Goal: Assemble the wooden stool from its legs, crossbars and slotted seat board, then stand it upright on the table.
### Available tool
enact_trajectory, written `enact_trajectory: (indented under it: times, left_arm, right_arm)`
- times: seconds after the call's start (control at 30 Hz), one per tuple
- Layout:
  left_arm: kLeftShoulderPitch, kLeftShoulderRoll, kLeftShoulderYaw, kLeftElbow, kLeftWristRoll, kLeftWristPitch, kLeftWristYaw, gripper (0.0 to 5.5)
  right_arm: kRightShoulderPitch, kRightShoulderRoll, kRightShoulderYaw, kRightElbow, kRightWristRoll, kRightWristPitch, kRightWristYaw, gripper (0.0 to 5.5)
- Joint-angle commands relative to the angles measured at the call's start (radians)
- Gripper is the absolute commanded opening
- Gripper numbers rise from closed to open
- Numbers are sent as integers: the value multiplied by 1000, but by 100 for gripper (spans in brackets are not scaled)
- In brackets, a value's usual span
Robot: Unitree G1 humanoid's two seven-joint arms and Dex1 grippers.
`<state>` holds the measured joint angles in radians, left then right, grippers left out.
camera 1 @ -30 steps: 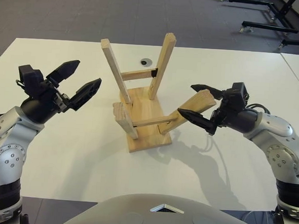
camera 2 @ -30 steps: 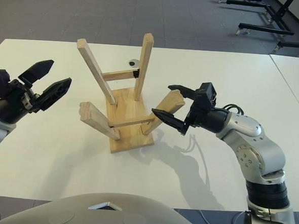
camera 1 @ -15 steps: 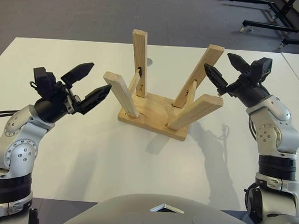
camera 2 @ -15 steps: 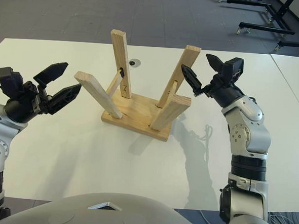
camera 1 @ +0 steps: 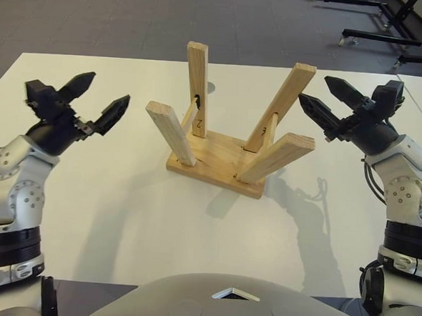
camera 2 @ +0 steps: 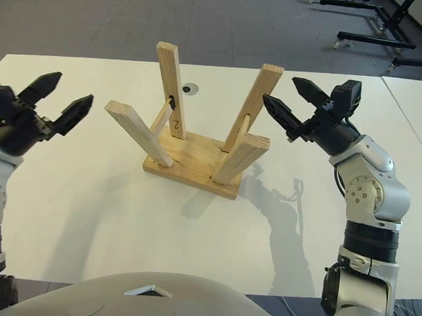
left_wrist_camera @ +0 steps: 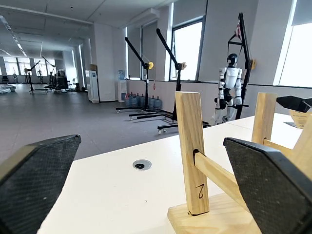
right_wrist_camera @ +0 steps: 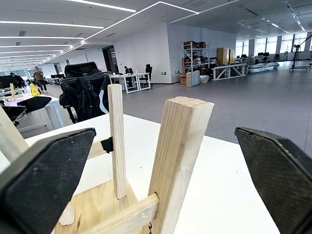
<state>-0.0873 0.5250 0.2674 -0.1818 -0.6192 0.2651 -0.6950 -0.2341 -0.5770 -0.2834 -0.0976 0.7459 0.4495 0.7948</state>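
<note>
Head view: the stool point(camera 1: 226, 148) sits upside down in the middle of the table point(camera 1: 121, 217). Its seat board point(camera 1: 210, 165) lies flat, long side running left to right, and the four legs point(camera 1: 196, 85) splay upward. The left gripper point(camera 1: 104, 93) and right gripper point(camera 1: 315, 90) hover raised on either side, both spread wide and holding nothing. Left wrist view: an upright leg bears a handwritten 2 point(left_wrist_camera: 200, 187) between gaping pads point(left_wrist_camera: 265, 187). Right wrist view: the nearest leg point(right_wrist_camera: 180, 146) leans between wide-apart pads

Grey floor point(camera 1: 98, 15) surrounds the white tabletop point(camera 1: 123, 195). Beyond the left claw point(camera 1: 105, 89) stand tall windows point(left_wrist_camera: 187, 48) and black gantry frames point(left_wrist_camera: 176, 92); beyond the right claw point(camera 1: 315, 88), ceiling light strips point(right_wrist_camera: 73, 25) run above shelving point(right_wrist_camera: 192, 58).
</note>
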Motion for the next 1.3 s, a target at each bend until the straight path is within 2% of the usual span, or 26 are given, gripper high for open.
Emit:
enact_trajectory:
  times: [0.03, 0.13, 0.23, 0.37, 0.47, 0.5, 0.63, 0.73, 0.87, 1.03, 1.1, 1.3]
  left_arm:
    - [-52, -74, -86, -3, 17, -1, 12, 540]
    - [-4, -80, -126, -99, -43, 39, -48, 540]
    - [67, -42, -114, -175, -86, 81, -91, 540]
    - [90, -20, -76, -169, -90, 93, -91, 540]
    - [98, 4, -60, -129, -41, 66, -92, 540]
    - [129, 37, -49, -146, -96, 110, -154, 540]
    - [229, 197, -82, -149, -88, 155, -372, 540]
    - [193, 233, -120, -118, -88, 188, -436, 540]
    - [76, 181, -230, -26, -16, 187, -428, 540]
    - [7, 125, -296, 104, 48, 167, -422, 540]
    - [2, 115, -323, 123, 64, 168, -438, 540]
    - [7, 89, -361, 132, 95, 156, -447, 452]
  right_arm:
    - [59, -84, -4, -29, 3, 1, 150, 526]
    - [84, -150, -22, 11, -13, -8, 245, 526]
    - [85, -196, -27, 76, -54, -34, 286, 526]
    - [123, -247, 39, 118, -168, -97, 357, 526]
    - [127, -276, 134, 166, -265, -153, 431, 526]
    - [119, -278, 164, 174, -288, -165, 452, 526]
    - [102, -260, 234, 155, -321, -190, 497, 526]
    - [106, -239, 261, 128, -327, -198, 497, 526]
    - [100, -190, 316, 147, -360, -233, 479, 526]
    - [88, -128, 388, 193, -410, -280, 474, 526]
    - [89, -113, 397, 211, -417, -296, 474, 491]
    - [96, -96, 403, 221, -423, -316, 471, 389]
